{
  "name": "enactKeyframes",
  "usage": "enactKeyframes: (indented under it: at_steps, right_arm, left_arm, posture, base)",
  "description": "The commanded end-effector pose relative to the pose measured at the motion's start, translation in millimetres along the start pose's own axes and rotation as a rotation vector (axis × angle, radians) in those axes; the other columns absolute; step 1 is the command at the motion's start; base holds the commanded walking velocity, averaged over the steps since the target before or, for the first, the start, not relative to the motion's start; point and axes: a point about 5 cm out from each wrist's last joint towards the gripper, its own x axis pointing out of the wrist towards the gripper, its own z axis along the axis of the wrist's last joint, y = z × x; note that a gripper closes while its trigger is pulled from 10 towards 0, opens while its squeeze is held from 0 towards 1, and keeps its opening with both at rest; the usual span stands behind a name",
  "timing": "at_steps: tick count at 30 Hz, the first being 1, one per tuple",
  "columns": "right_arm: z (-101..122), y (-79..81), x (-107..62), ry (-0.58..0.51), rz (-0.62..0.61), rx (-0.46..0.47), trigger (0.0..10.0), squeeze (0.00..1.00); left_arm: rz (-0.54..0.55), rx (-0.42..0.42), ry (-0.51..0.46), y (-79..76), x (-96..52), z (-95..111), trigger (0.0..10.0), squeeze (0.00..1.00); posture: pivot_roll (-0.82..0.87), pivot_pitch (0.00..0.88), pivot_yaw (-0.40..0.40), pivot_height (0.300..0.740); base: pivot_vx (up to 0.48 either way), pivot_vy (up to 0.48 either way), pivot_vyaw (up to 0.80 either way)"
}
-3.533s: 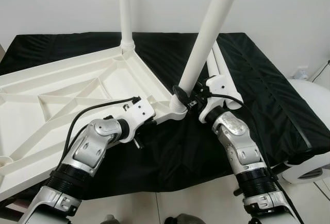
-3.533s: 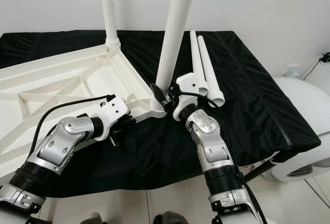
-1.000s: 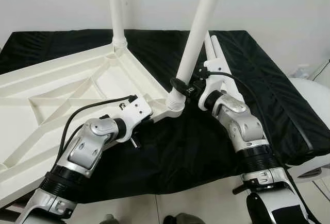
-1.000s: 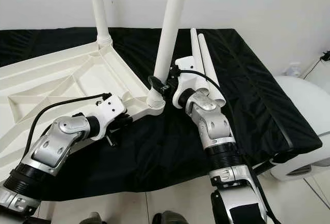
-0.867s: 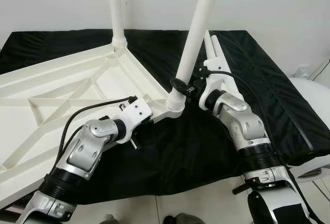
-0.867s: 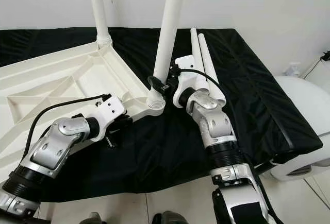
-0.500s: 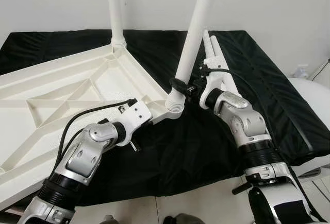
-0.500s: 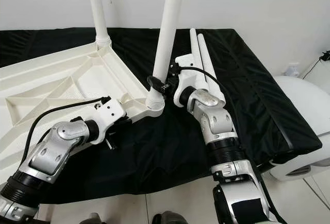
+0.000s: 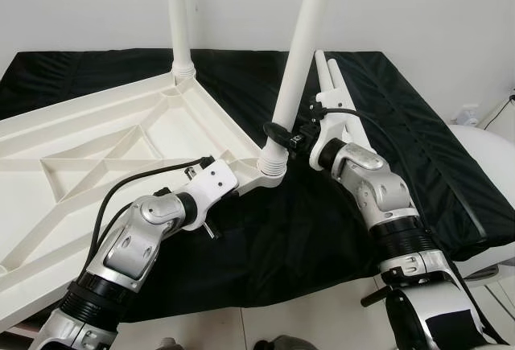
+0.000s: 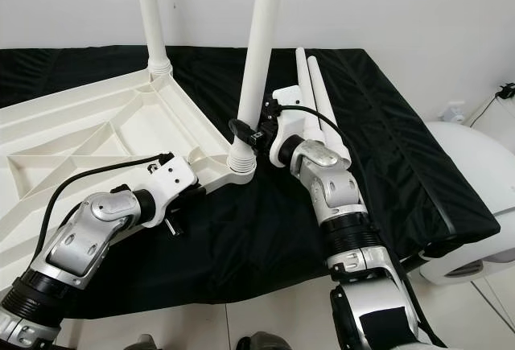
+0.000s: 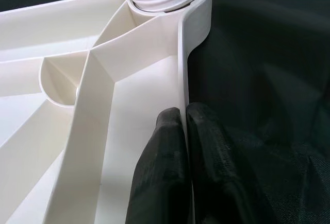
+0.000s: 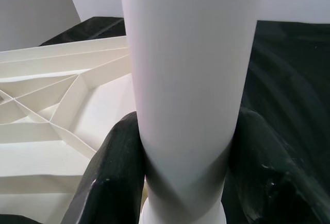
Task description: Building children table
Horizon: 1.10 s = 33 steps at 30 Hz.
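An upside-down white tabletop lies on a black cloth. One white leg stands in its far corner. A second leg rises from the near corner socket, leaning slightly right. My right gripper is shut around this leg just above the socket; in the right wrist view its black fingers hug both sides of the tube. My left gripper is shut on the tabletop's rim, a short way from that socket, with its wrist low beside the edge.
Two loose white legs lie side by side on the cloth behind my right wrist. The black-covered surface ends at the right, where a white rounded object stands. Pale floor tiles show along the near edge.
The near leg has straightened slightly but still leans right. My right forearm swung round with it. The left gripper kept its hold on the rim.
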Motion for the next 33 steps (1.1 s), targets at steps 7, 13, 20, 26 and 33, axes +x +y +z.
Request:
enactKeyframes:
  at_steps: [7, 13, 20, 26, 33]
  right_arm:
    - [-64, -1.4, -26.5, 0.232, -0.057, -0.007, 10.0, 0.0]
    - [-75, 13.9, -31.7, 0.241, 0.013, -0.012, 10.0, 0.0]
    - [-80, 9.5, -32.0, 0.249, -0.054, 0.003, 10.0, 0.0]
    - [-80, 7.9, -30.2, 0.194, -0.2, 0.048, 10.0, 0.0]
    - [-81, 20.5, -24.4, 0.158, -0.249, 0.098, 10.0, 0.0]
  left_arm:
    - [0.038, 0.006, 0.011, 5.7, -8.8, -3, 10.0, 0.0]
    - [0.048, 0.008, 0.014, 8.3, -10.3, -3, 10.0, 0.0]
    - [0.049, 0.01, 0.014, 8.8, -10.5, -3, 10.0, 0.0]
    - [0.052, 0.01, 0.013, 9.7, -11.7, -2, 10.0, 0.0]
    - [0.051, 0.009, 0.014, 9.7, -13.2, -2, 10.0, 0.0]
  posture:
    - [0.08, 0.015, -0.079, 0.74]
    - [0.08, 0.017, -0.075, 0.74]
    - [0.08, 0.018, -0.072, 0.74]
    - [0.08, 0.023, -0.072, 0.74]
    - [0.08, 0.034, -0.069, 0.74]
  base:
    - [0.0, 0.0, 0.0]
    - [0.0, 0.0, 0.0]
    - [0.0, 0.0, 0.0]
    - [0.0, 0.0, 0.0]
    - [0.0, 0.0, 0.0]
